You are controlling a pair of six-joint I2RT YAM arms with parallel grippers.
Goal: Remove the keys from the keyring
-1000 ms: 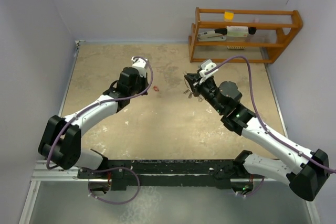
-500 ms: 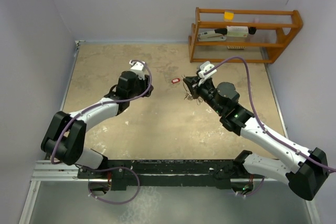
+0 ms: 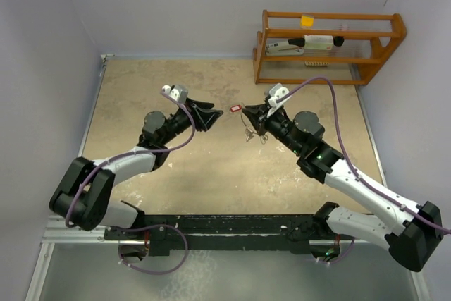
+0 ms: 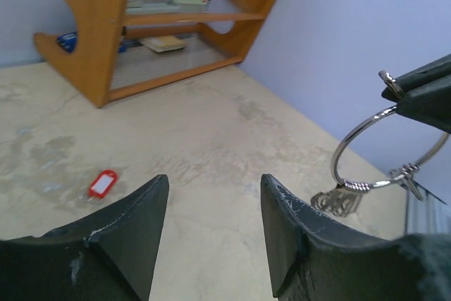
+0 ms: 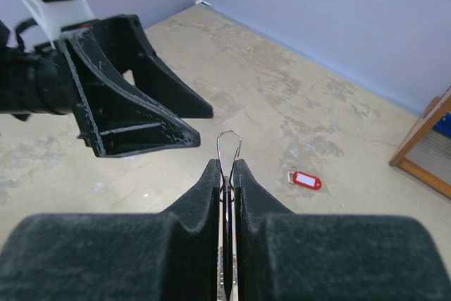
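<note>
Your right gripper (image 5: pixel 225 174) clamped the keyring (image 4: pixel 357 186); your left gripper (image 4: pixel 213 188) stood open, empty (the red tag (image 4: pixel 103 183) lay freed on the table (image 4: pixel 211 125)). Next you likely needed to pinch a hanging key (image 4: pixel 337 201).

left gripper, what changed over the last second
The left gripper opened, letting go of the red tag, and swung to face the ring. The tag now lies on the table farther right, by the right gripper. The right gripper stayed shut on the ring, keys hanging.
</note>
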